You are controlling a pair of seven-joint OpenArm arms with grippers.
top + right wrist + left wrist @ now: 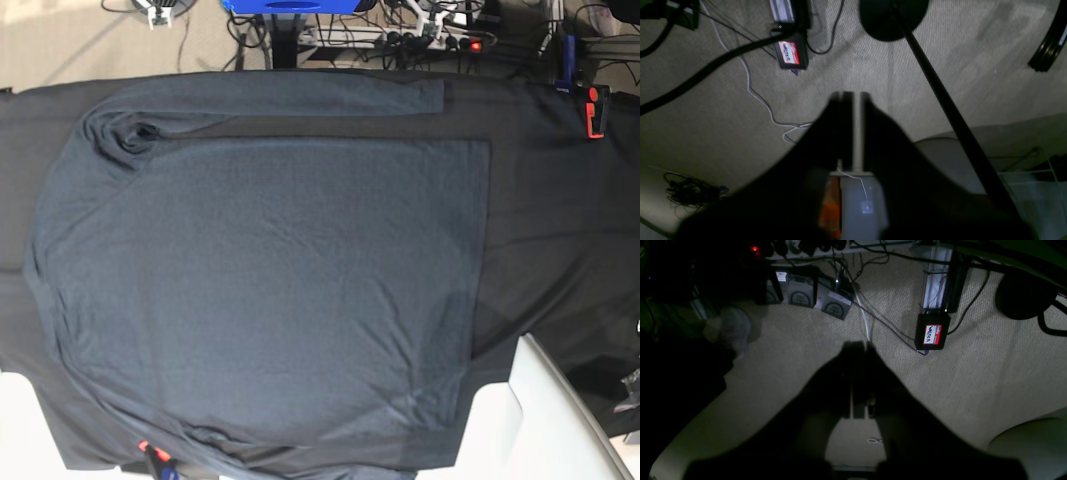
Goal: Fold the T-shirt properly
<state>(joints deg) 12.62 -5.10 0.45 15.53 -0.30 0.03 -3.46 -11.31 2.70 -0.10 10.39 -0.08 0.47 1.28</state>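
Left gripper (860,348): dark silhouette in its wrist view, fingers pressed together at the tips, closed on nothing, hanging over beige carpet (990,380), not over the table. Ahead of it and to the right, a small black box with a red name sticker (932,334) on the floor; further ahead, cables and a power strip with a red light (755,248).

Right gripper (856,96): also a dark silhouette, a thin sliver of light between the fingers but they look shut (view is dim, hard to be certain), nothing between them. It too hangs over the carpet. Ahead-left of it the same stickered box; ahead-right a round black stand base (893,16) with its pole running back past the gripper on the right.

Neither gripper shows in the base view, and the shirt shows in neither wrist view, so both are off the garment.

T-shirt (270,290): dark slate-grey, thin, faintly heathered, a bit bluer than the black table cloth (560,210) under it. Lies flat and spread, mostly smooth with light wrinkles. Long axis runs left-right across the base view: straight hem on the view's right, shoulders and collar end on the view's left. One long sleeve (300,98) is laid straight along the top edge, pointing toward the hem side, bunched a little at the shoulder. The other sleeve (330,452) runs along the bottom edge, partly overlapping the body. A red clamp (594,110) pins the cloth at the view's upper right.
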